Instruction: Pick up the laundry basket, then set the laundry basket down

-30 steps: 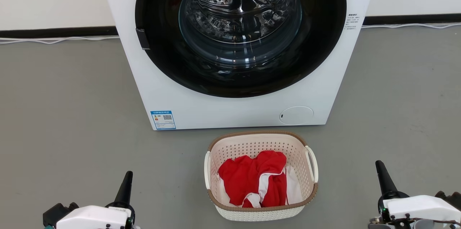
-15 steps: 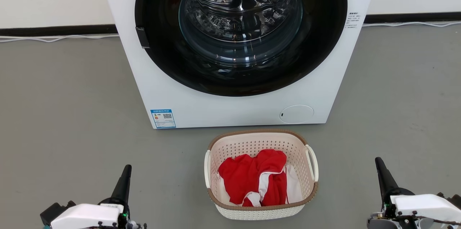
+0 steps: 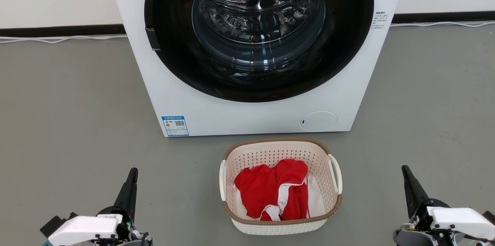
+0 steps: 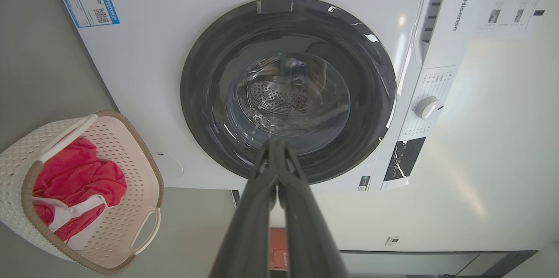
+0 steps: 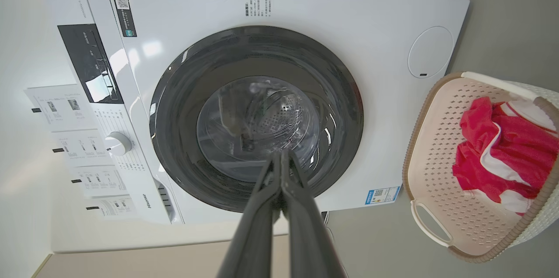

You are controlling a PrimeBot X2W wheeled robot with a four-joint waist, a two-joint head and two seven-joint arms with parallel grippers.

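The laundry basket [image 3: 326, 195], cream-white and perforated with a brown rim and white side loop handles, stands on the grey floor just before the washing machine. Red and white cloth [image 3: 276, 193] lies inside it. My left gripper [image 3: 132, 172] is shut and empty at the lower left, well to the left of the basket. My right gripper [image 3: 406, 170] is shut and empty at the lower right, well to the right of it. In the left wrist view the laundry basket [image 4: 131, 155] sits at the left edge beside that shut gripper [image 4: 276, 142]. In the right wrist view the laundry basket [image 5: 432, 147] sits at the right edge beside that shut gripper [image 5: 281, 153].
A white front-loading washing machine [image 3: 247, 114] with a round dark glass door [image 3: 259, 33] rises directly behind the basket. A pale wall with a dark baseboard and a white cable [image 3: 62, 38] runs along the back. Grey floor [image 3: 77, 122] lies on both sides.
The whole head view has shifted slightly, so the camera moved. Both grippers sit a little higher up that view and stay shut. The basket has not moved on the floor.
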